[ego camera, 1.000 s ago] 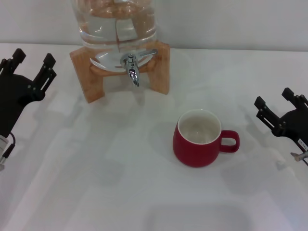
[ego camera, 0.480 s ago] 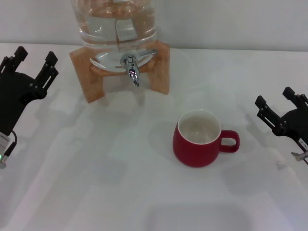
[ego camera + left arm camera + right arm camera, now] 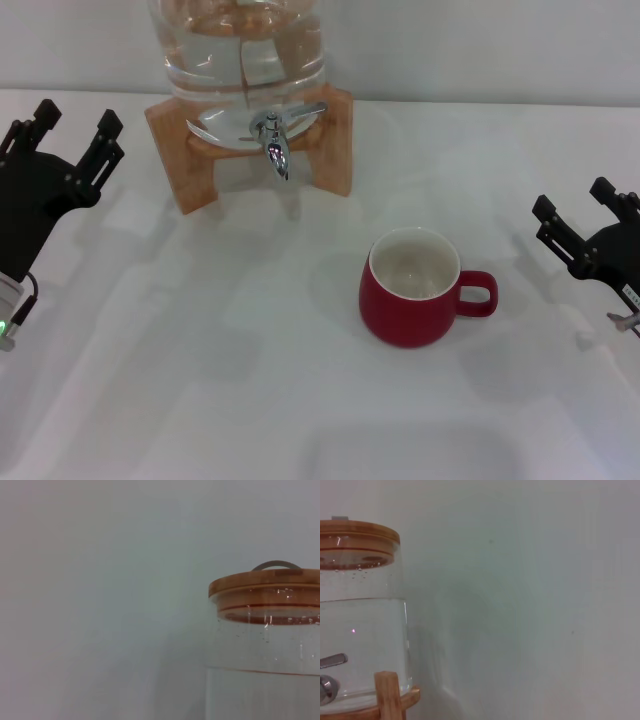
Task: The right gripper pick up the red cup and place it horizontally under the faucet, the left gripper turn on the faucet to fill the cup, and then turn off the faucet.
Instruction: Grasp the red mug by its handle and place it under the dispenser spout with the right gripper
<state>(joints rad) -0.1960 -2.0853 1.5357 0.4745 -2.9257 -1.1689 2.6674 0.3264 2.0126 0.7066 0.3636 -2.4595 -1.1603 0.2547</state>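
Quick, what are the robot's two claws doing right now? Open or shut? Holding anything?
Left gripper: open, holding nothing, at the table's left edge beside the wooden stand.
Right gripper: open, holding nothing, right of the red cup.

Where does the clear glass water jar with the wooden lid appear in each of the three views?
Head view: the clear glass water jar stands top centre on its wooden stand, lid cut off.
Left wrist view: the jar is at lower right.
Right wrist view: the jar is at left.
Shared landmark: the wooden lid in both wrist views.
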